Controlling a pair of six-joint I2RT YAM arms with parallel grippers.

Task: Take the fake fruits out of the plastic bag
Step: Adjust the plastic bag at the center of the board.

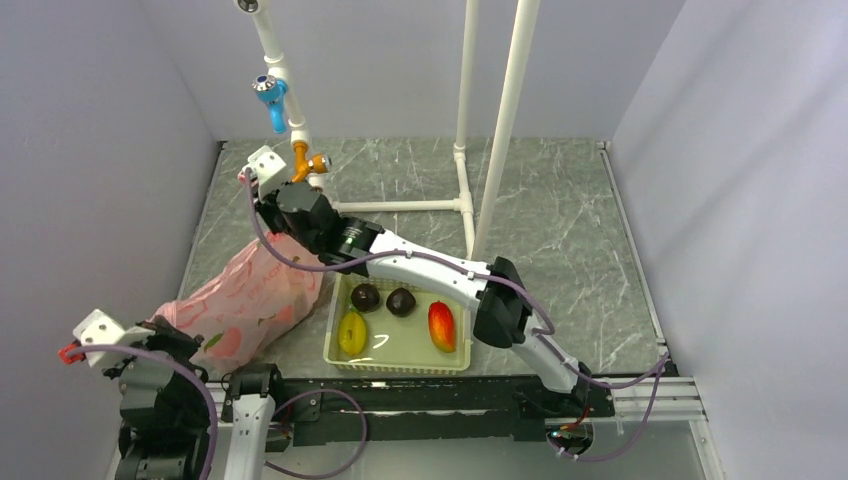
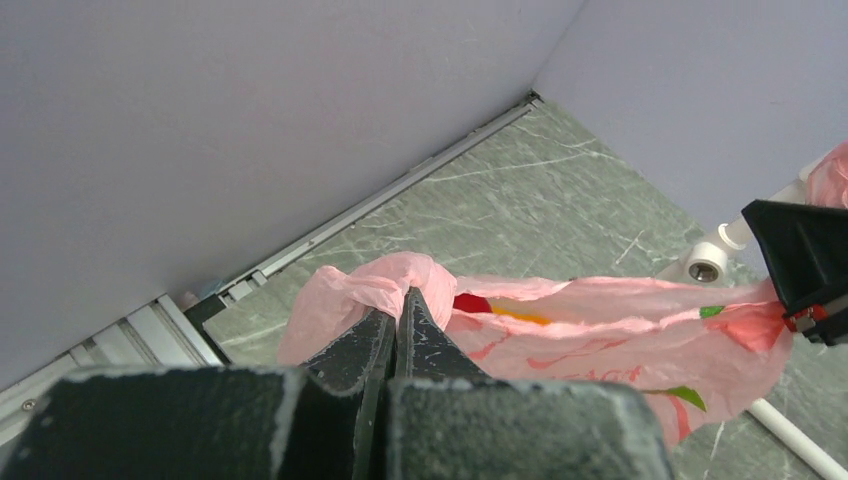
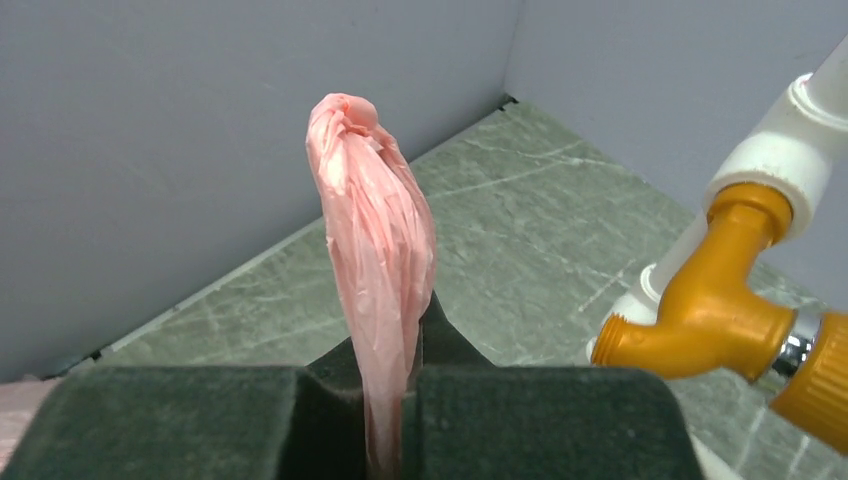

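Up close, the right gripper [image 3: 415,335] is clamped shut on a twisted handle of the pink plastic bag [image 3: 375,200], which stands upright beside an orange tap fitting [image 3: 720,300]. The left gripper [image 2: 400,300], also closed, pinches the bag's bunched opposite end above the near-left corner of the table [image 1: 560,200]. Between them the bag stretches along the table's left edge, red and orange fake fruits [image 2: 470,303] showing in its open mouth. At the near edge, a pale green basket [image 1: 395,362] holds a yellow oval fruit [image 1: 352,332], two dark round fruits [image 1: 365,297] and a red-orange mango-like fruit [image 1: 441,325].
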